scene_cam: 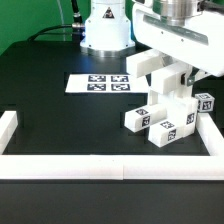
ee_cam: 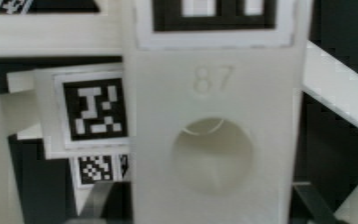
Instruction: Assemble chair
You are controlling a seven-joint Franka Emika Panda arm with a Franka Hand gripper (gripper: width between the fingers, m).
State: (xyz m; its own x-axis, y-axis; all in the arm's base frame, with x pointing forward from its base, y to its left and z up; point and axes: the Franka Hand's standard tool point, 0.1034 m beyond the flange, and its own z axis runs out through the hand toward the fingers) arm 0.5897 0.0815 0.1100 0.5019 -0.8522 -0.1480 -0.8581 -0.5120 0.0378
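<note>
Chair parts (scene_cam: 165,118), white and tagged, stood clustered on the black table (scene_cam: 60,120) beside the border rail (scene_cam: 209,140) at the exterior view's right, the gripper (scene_cam: 170,75) above with jaws clamped on their upright slab (ee_cam: 211,100).

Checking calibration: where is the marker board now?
The marker board lies flat mid-table, near the arm's base, to the exterior view's left of the chair parts.
</note>
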